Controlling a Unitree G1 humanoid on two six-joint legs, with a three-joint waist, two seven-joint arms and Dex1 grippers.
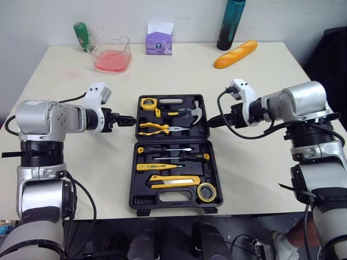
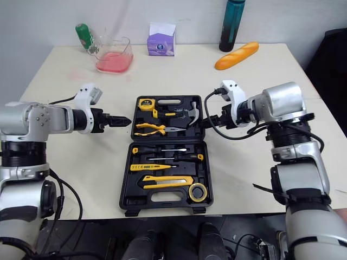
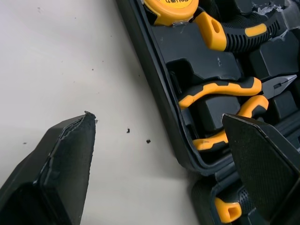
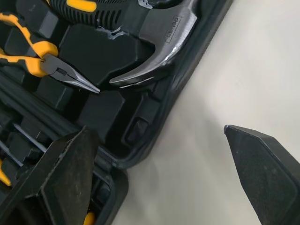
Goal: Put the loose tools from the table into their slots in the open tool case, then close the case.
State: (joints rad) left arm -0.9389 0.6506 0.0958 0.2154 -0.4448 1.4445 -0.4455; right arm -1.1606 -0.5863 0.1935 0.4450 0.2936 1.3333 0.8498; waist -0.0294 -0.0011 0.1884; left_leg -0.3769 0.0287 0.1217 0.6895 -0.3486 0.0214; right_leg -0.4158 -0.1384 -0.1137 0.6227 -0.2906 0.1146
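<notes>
The open tool case (image 1: 132, 184) is seen lying flat near the front middle of the table (image 1: 71, 154), both halves spread open. In the far half, a yellow tape measure (image 1: 147, 103), a hammer (image 1: 194, 112) and yellow-handled pliers (image 1: 154, 128) are seated in their slots. In the near half, two screwdrivers (image 1: 162, 149), a yellow utility knife (image 1: 173, 182) and a roll of yellow tape (image 1: 206, 191) are held.

The left gripper (image 1: 130, 120) is held just beside the left edge of the case, level with the pliers. Its fingers (image 3: 70, 159) are spread wide and nothing is held between them. In the left wrist view, one finger is seen over bare table and the other over the rim of the case.

The right gripper (image 1: 211, 123) is held just beside the right edge of the case, near the hammer head. Its fingers (image 4: 262, 164) are likewise spread apart and empty.

Along the far edge of the table, well apart from the case, a green bottle (image 1: 82, 35), a clear container with pink contents (image 1: 112, 54), a purple tissue box (image 1: 159, 39), a dark bottle (image 1: 231, 24) and a bread loaf (image 1: 235, 54) are set.
</notes>
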